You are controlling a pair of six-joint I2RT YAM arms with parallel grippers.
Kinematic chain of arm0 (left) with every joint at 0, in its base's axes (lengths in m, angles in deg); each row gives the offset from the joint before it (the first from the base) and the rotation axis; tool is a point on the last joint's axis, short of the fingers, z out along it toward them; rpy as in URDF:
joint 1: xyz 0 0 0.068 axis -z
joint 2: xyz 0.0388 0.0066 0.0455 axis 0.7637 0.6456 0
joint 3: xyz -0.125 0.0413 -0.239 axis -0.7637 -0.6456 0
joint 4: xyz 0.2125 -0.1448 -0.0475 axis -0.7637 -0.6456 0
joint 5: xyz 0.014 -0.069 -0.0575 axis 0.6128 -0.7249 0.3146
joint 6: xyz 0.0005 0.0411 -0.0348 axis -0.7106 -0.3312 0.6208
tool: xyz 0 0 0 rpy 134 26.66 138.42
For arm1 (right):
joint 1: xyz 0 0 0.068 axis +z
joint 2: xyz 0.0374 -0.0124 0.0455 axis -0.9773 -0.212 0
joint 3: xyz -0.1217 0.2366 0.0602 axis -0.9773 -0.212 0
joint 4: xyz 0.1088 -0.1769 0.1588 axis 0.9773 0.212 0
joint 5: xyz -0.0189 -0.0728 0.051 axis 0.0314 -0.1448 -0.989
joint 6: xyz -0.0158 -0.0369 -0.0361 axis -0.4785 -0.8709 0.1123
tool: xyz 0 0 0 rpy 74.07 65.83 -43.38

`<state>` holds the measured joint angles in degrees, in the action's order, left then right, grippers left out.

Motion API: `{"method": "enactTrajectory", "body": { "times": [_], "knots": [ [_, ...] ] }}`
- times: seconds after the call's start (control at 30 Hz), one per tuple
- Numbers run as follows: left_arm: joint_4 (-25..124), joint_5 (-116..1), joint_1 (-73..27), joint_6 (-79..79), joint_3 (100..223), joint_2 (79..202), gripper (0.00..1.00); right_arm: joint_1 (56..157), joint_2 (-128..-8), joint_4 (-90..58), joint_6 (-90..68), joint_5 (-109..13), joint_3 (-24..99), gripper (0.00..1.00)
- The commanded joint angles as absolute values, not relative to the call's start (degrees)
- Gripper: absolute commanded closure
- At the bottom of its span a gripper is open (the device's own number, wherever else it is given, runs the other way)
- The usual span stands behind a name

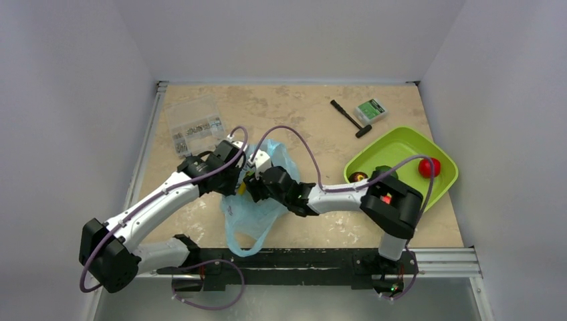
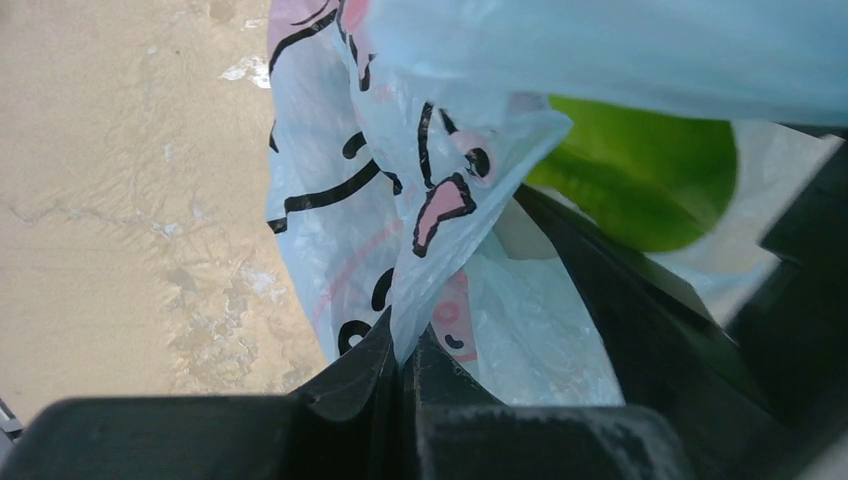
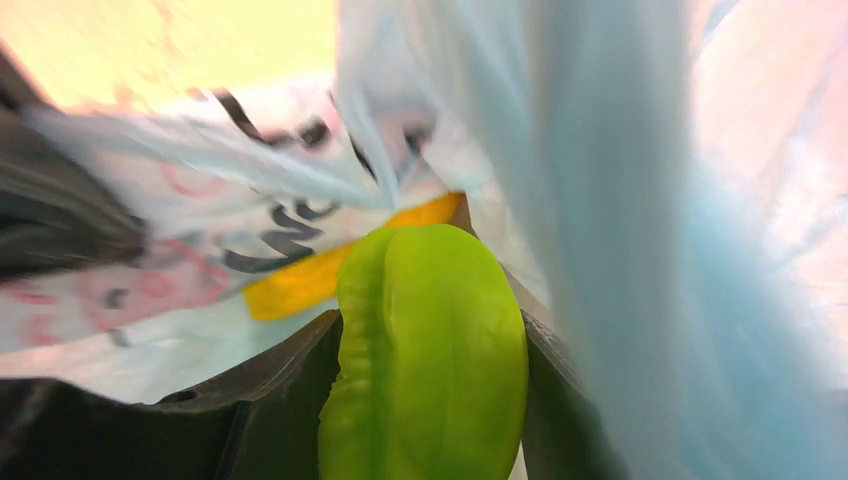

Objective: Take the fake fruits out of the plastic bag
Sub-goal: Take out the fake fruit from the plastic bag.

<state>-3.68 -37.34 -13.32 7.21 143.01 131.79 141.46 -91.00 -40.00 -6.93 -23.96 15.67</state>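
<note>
The light-blue plastic bag (image 1: 254, 214) lies at the table's middle near the front edge. My left gripper (image 1: 235, 175) is shut on a fold of the printed bag film (image 2: 440, 200), its jaws closed together in the left wrist view (image 2: 408, 345). My right gripper (image 1: 256, 182) reaches into the bag mouth and is shut on a bright green ridged fake fruit (image 3: 430, 350), which also shows in the left wrist view (image 2: 640, 180). A yellow fruit (image 3: 300, 282) lies behind it inside the bag (image 3: 600, 250).
A lime-green tray (image 1: 401, 148) at the right holds a red fruit (image 1: 428, 166) and a dark maroon one (image 1: 358, 177). A clear compartment box (image 1: 195, 125) stands at the back left. A black tool (image 1: 350, 118) and a small green box (image 1: 370, 110) lie at the back right.
</note>
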Motion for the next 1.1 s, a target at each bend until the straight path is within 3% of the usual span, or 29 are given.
{"method": "enactTrajectory", "body": {
  "times": [0.0,0.3,0.6,0.87,1.07],
  "knots": [
    [-3.5,-33.6,-13.0,8.0,144.1,128.5,1.00,141.4,-83.2,-42.4,-3.5,-25.7,15.1,0.79],
    [-4.9,-26.4,-13.0,10.1,144.1,125.2,1.00,141.4,-74.1,-41.8,0.0,-32.3,13.9,0.85],
    [-4.4,-26.7,-13.1,10.2,144.1,123.7,1.00,141.5,-60.1,-37.6,-0.5,-37.1,8.7,0.94],
    [-3.7,-29.0,-13.0,9.9,144.1,123.7,1.00,141.3,-43.2,-30.3,-0.1,-15.8,0.7,1.00],
    [-2.8,-31.5,-13.0,9.2,143.9,123.7,1.00,137.8,-35.8,-22.3,0.2,-0.8,1.2,1.00]
  ]
}}
